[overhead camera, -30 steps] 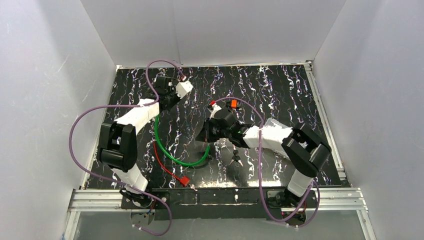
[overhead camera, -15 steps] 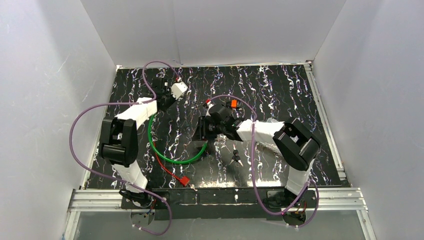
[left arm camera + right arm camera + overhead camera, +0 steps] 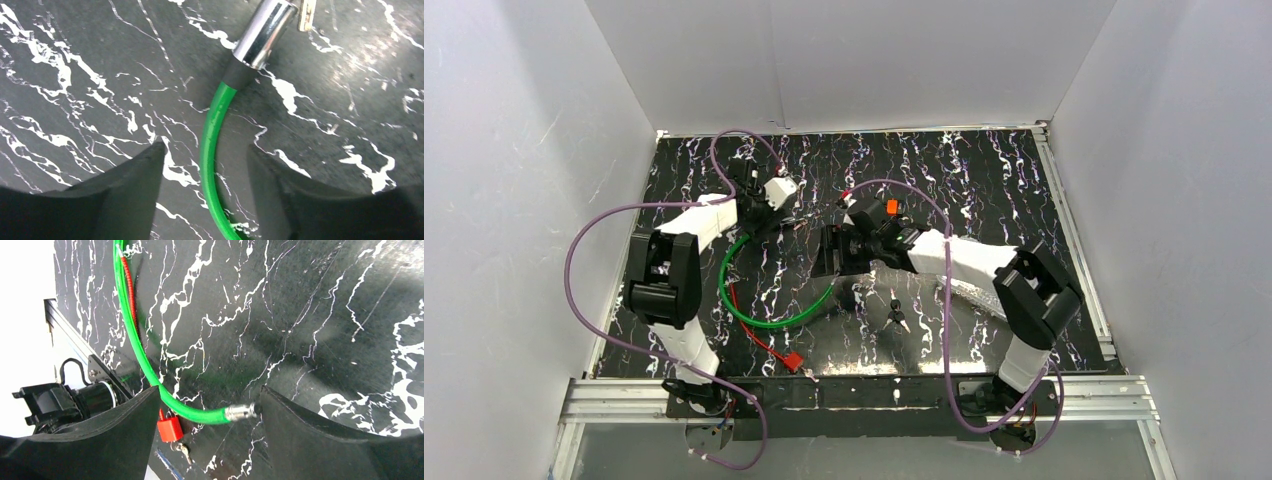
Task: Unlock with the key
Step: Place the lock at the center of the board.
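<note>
A green cable lock (image 3: 729, 290) lies in a curve on the black marbled table (image 3: 984, 190). Its chrome barrel (image 3: 262, 32) shows in the left wrist view, with a pale metal key (image 3: 306, 12) by the barrel's end; whether the key sits in it I cannot tell. My left gripper (image 3: 204, 147) hangs open astride the green cable (image 3: 212, 150), not touching it. The cable's bare metal pin end (image 3: 240, 411) lies free between the open fingers of my right gripper (image 3: 209, 390). From above, the left gripper (image 3: 762, 215) and right gripper (image 3: 829, 262) stand over opposite cable ends.
A small red lock block (image 3: 791, 361) on a thin red cable lies near the front edge, with a little key (image 3: 184, 452) beside it. Black-headed keys (image 3: 894, 315) lie right of the green loop. White walls enclose the table on three sides.
Both grippers have opened and let go of the green cable's ends. The left gripper has shifted a little left and toward me, and the right gripper left and away from me. The cable now rests on the table.
</note>
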Action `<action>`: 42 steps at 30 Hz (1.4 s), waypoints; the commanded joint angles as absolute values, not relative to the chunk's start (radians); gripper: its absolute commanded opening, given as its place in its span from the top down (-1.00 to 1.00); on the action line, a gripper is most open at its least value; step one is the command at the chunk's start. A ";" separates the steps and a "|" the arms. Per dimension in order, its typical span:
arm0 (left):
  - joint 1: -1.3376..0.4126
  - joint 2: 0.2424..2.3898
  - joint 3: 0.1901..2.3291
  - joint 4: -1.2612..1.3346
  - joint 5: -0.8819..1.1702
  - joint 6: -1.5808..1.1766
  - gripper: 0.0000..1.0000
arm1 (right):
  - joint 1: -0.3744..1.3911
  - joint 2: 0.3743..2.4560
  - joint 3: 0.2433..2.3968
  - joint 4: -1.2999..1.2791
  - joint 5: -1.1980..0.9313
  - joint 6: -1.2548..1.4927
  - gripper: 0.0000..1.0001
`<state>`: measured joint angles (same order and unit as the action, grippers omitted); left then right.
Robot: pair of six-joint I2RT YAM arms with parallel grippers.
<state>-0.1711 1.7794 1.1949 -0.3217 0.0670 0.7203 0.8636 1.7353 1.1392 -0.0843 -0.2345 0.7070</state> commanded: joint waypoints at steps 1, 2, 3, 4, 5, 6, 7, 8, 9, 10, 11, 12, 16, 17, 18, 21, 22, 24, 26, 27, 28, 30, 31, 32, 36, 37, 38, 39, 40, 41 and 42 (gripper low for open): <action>-0.163 1.697 1.252 -0.462 0.177 0.706 -0.35 | 0.852 1.632 1.184 -0.143 -0.216 0.658 -0.62; -0.163 1.690 1.266 -0.489 0.190 0.702 -0.38 | 0.849 1.617 1.180 -0.150 -0.214 0.655 -0.63; -0.162 1.682 1.282 -0.516 0.203 0.697 -0.41 | 0.846 1.600 1.173 -0.155 -0.211 0.652 -0.64; -0.161 1.676 1.299 -0.543 0.216 0.690 -0.42 | 0.842 1.582 1.166 -0.161 -0.205 0.650 -0.64; -0.158 1.670 1.318 -0.571 0.231 0.683 -0.43 | 0.838 1.563 1.157 -0.169 -0.198 0.649 -0.65; -0.155 1.662 1.343 -0.609 0.251 0.675 -0.44 | 0.833 1.539 1.144 -0.175 -0.191 0.647 -0.66; -0.151 1.654 1.369 -0.647 0.273 0.667 -0.47 | 0.827 1.514 1.129 -0.180 -0.183 0.644 -0.66; -0.149 1.648 1.396 -0.685 0.290 0.656 -0.51 | 0.819 1.488 1.115 -0.186 -0.173 0.642 -0.67; -0.147 1.642 1.429 -0.720 0.304 0.644 -0.54 | 0.808 1.464 1.100 -0.192 -0.165 0.641 -0.68; -0.145 1.637 1.462 -0.757 0.319 0.634 -0.56 | 0.795 1.439 1.088 -0.205 -0.156 0.639 -0.68; -0.145 1.634 1.499 -0.803 0.332 0.623 -0.58 | 0.778 1.413 1.078 -0.223 -0.147 0.637 -0.69; -0.146 1.634 1.543 -0.855 0.346 0.608 -0.61 | 0.761 1.388 1.071 -0.247 -0.136 0.634 -0.69; -0.146 1.676 1.768 -1.160 0.435 0.575 -0.73 | 0.710 1.297 1.065 -0.401 -0.056 0.607 -0.71; -0.145 1.697 1.830 -1.255 0.481 0.593 -0.75 | 0.705 1.279 1.064 -0.431 -0.025 0.592 -0.71; -0.144 1.719 1.883 -1.346 0.534 0.624 -0.85 | 0.701 1.265 1.064 -0.457 0.014 0.574 -0.72; -0.143 1.732 1.929 -1.468 0.639 0.660 -0.97 | 0.662 1.254 1.081 -0.498 0.103 0.534 -0.73; -0.143 1.720 1.910 -1.461 0.650 0.655 -0.97 | 0.639 1.263 1.093 -0.503 0.106 0.523 -0.73; -0.143 1.680 1.839 -1.391 0.642 0.613 -0.97 | 0.587 1.303 1.138 -0.509 0.103 0.490 -0.74; -0.143 1.634 1.781 -1.320 0.628 0.582 -0.97 | 0.544 1.371 1.203 -0.529 0.105 0.447 -0.74; -0.143 1.616 1.752 -1.300 0.624 0.574 -0.97 | 0.530 1.408 1.238 -0.550 0.104 0.432 -0.73; -0.143 1.603 1.736 -1.289 0.622 0.568 -0.97 | 0.523 1.444 1.272 -0.580 0.103 0.420 -0.70; -0.144 1.591 1.722 -1.294 0.615 0.555 -0.97 | 0.524 1.490 1.302 -0.624 0.082 0.413 -0.54; -0.144 1.589 1.716 -1.299 0.611 0.548 -0.97 | 0.530 1.492 1.286 -0.621 0.060 0.417 -0.48; -0.144 1.584 1.705 -1.297 0.607 0.538 -0.97 | 0.543 1.483 1.249 -0.603 0.057 0.424 -0.47; -0.147 1.546 1.622 -1.239 0.576 0.497 -0.97 | 0.533 1.465 1.168 -0.497 0.101 0.434 -0.55; -0.149 1.540 1.605 -1.229 0.571 0.490 -0.97 | 0.513 1.493 1.198 -0.491 0.089 0.434 -0.54; -0.151 1.534 1.591 -1.226 0.571 0.488 -0.96 | 0.493 1.530 1.246 -0.494 0.075 0.434 -0.54; -0.154 1.529 1.579 -1.227 0.573 0.489 -0.97 | 0.480 1.571 1.305 -0.503 0.059 0.429 -0.54; -0.156 1.524 1.570 -1.227 0.574 0.491 -0.97 | 0.473 1.620 1.372 -0.515 0.058 0.417 -0.54; -0.158 1.520 1.562 -1.228 0.574 0.491 -0.97 | 0.469 1.667 1.438 -0.529 0.063 0.403 -0.55; -0.160 1.516 1.556 -1.230 0.576 0.492 -0.97 | 0.465 1.720 1.508 -0.545 0.067 0.392 -0.57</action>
<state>-0.1501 1.5656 1.5864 -1.2296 0.5692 0.5106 0.5001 1.5832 1.2798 -0.5788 0.0623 0.4376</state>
